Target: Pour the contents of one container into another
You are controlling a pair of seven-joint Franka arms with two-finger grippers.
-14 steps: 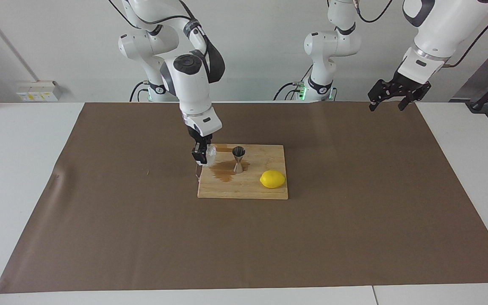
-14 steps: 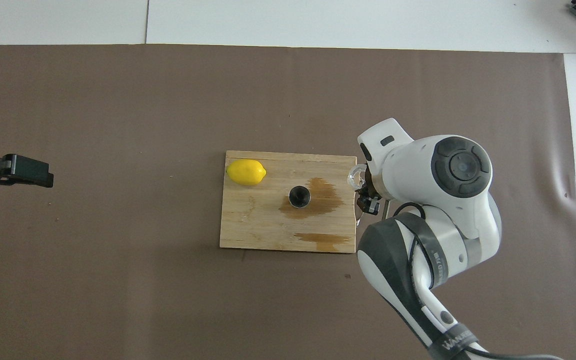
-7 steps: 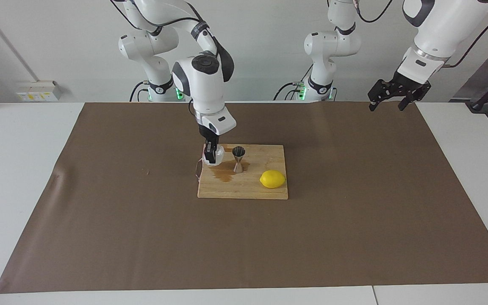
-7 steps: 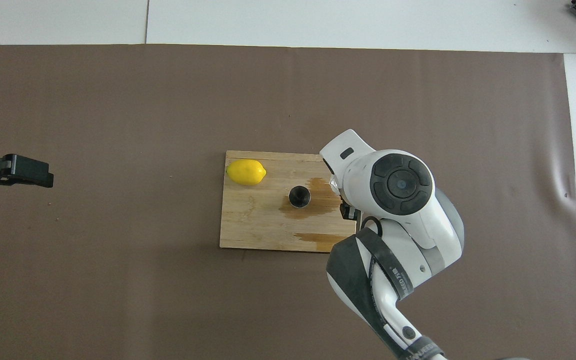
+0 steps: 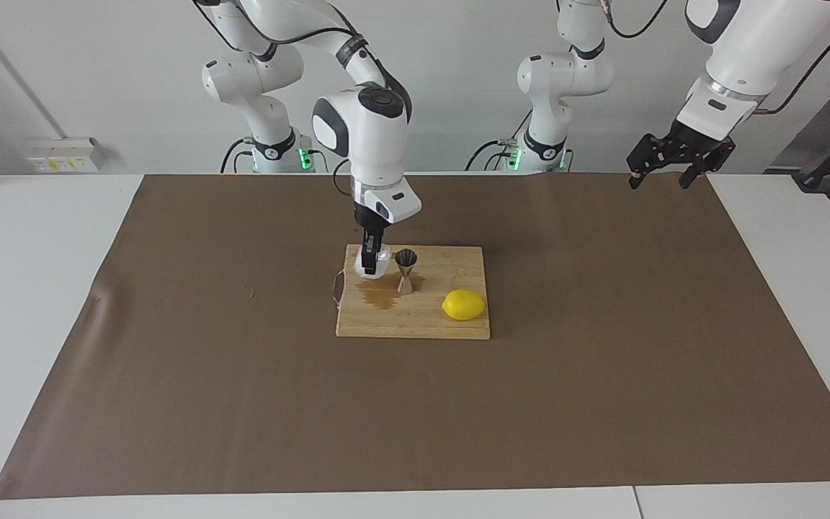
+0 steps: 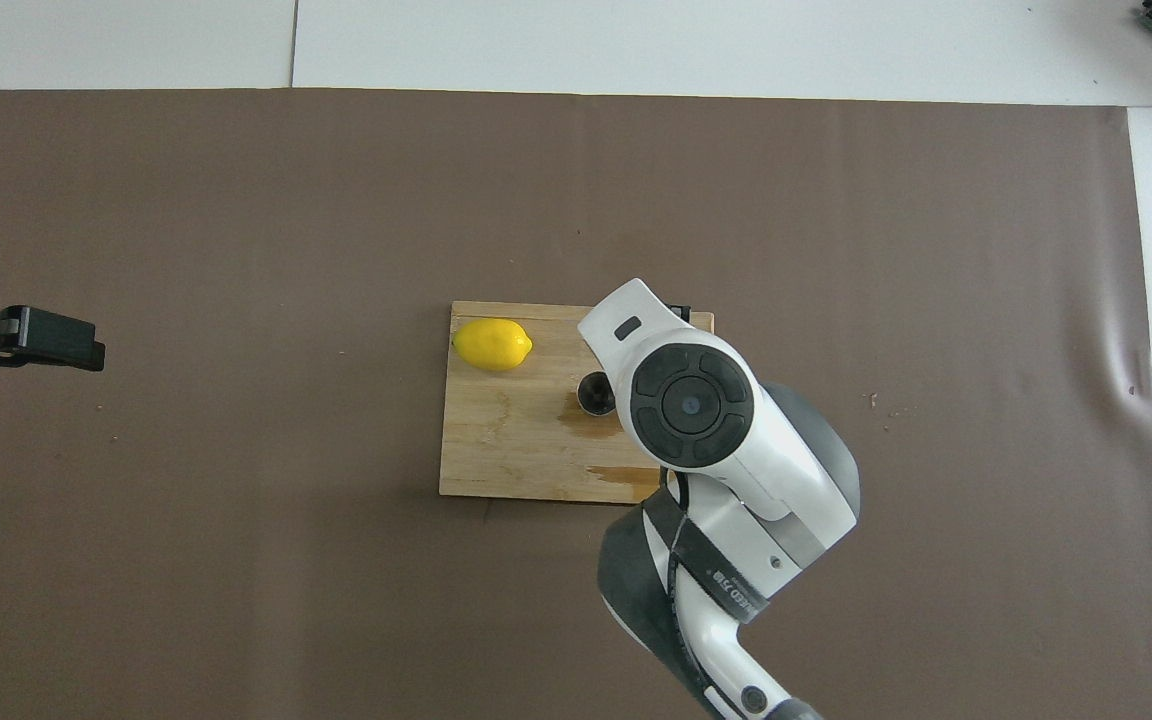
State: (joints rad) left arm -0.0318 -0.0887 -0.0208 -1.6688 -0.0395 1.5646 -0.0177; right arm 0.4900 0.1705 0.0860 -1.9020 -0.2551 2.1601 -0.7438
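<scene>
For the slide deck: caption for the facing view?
Right tool holds crinkled cup beside steel jigger on stained board; left arm waits.

You see the right gripper [image 5: 369, 264] carry the crinkled cup [image 5: 377, 262] from the cutting board's [image 5: 415, 324] edge at the right arm's end inward, until it now hangs just beside the steel jigger [image 5: 405, 271]. Seen from overhead, the right arm's wrist has swung over the board, now covering the cup, most of the brown spill [image 6: 591, 424] and part of the jigger's rim
</scene>
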